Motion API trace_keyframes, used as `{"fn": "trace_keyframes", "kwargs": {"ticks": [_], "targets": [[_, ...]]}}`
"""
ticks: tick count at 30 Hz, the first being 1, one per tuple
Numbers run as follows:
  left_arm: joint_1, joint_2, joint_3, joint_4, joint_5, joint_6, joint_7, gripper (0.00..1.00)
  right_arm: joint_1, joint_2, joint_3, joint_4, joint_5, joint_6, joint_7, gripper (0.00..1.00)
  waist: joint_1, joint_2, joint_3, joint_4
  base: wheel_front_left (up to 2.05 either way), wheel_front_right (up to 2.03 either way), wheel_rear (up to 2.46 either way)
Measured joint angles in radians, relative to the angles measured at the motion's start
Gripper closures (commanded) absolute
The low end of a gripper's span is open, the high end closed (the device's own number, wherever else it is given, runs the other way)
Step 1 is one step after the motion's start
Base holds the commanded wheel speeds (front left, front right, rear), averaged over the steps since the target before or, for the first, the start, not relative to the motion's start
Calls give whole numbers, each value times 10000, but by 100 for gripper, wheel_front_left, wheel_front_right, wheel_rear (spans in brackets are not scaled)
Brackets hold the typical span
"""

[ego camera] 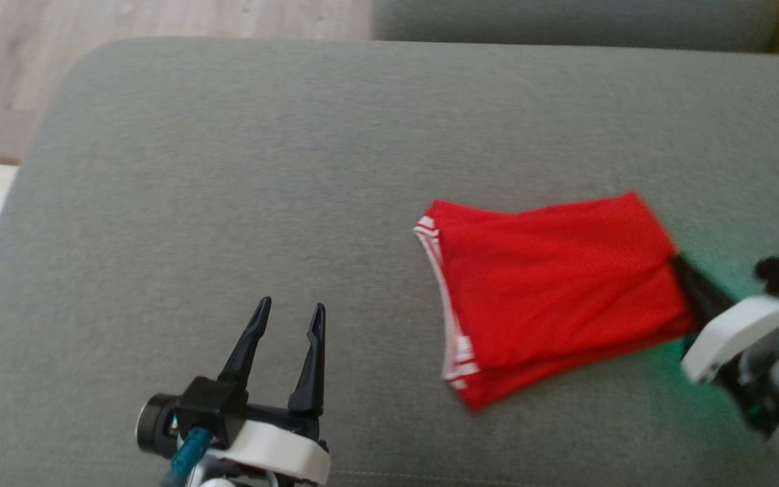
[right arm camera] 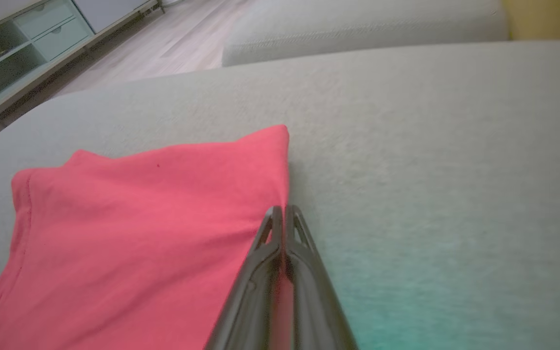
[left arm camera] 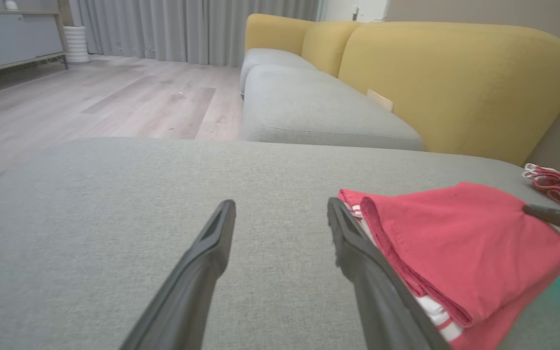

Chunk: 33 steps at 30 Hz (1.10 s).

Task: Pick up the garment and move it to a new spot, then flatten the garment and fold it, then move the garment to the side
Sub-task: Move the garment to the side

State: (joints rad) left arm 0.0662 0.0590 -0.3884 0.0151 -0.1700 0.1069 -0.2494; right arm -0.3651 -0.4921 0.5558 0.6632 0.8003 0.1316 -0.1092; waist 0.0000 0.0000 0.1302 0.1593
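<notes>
Two grippers in frame, one job: the last step, shifting the folded garment (ego camera: 552,291) to the side

Garment is red, already folded into a rough rectangle, flat on the grey cushion (ego camera: 227,169), right of centre in the head view. Long axis runs left-right across that view, slightly tilted. White-striped hem is at the left end, plain folded edge at the right end

Right gripper (ego camera: 680,265) is at that right edge. Fingers are pressed together in the right wrist view (right arm camera: 283,213), with a strip of red showing between them lower down, so I read it as a pinch on the edge layers. How many layers are caught, can't tell

Left gripper (ego camera: 293,306) fingers are spread wide with nothing between them, over bare cushion. Garment lies to its right and a bit ahead, clear gap between them in the head view. In the left wrist view (left arm camera: 280,204) the striped hem sits just past its right-hand finger

Right arm is clearly the nearer one and already on the cloth. Judgement: a drag or lift from the right edge pulls along the long axis, and the loose hem end may trail or unfold

Another red cloth (left arm camera: 559,187) lies further off on the cushion, apart from the garment
</notes>
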Motion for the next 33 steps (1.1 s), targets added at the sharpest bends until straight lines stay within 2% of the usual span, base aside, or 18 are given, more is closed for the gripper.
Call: {"fn": "trace_keyframes", "kwargs": {"ticks": [6, 10, 19, 27, 28, 29, 33], "targets": [[-237, -2, 12, -58, 33, -29, -2, 0, -990, -1064, -105, -31, -374, 0, -259, 100, 0, 0, 349, -873, 0, 0, 0], [-716, -2, -121, -58, 196, -222, -2, 0, -1999, -1682, -539, 291, -949, 0, -330, 100, 0, 0, 789, -1486, 0, 0, 0], [-1603, -8, -291, -81, 345, -343, -2, 0, -4216, -2100, -1643, 1160, -2437, 0, -10, 100, 0, 0, 1811, -2673, 0, 0, 0], [-2066, -10, -316, -36, 541, -514, -2, 0, -5183, -2295, -2763, 1534, -3517, 0, 136, 100, 1, 0, 2663, -3010, 0, 0, 0], [-2130, -10, -318, -25, 541, -543, -2, 0, -5251, -2311, -2930, 1632, -3687, 0, 138, 44, 1, 0, 2743, -3001, 0, 0, 0], [-2195, -10, -316, -2, 543, -545, -2, 0, -5301, -2334, -3118, 1749, -3881, 0, 138, 0, 1, 0, 2801, -2974, 0, 0, 0], [-2255, -10, -322, 98, 539, -616, -2, 0, -5334, -2378, -3896, 2096, -5310, 0, -167, 0, 2, 0, 2815, -2754, 0, 0, 0]]}}
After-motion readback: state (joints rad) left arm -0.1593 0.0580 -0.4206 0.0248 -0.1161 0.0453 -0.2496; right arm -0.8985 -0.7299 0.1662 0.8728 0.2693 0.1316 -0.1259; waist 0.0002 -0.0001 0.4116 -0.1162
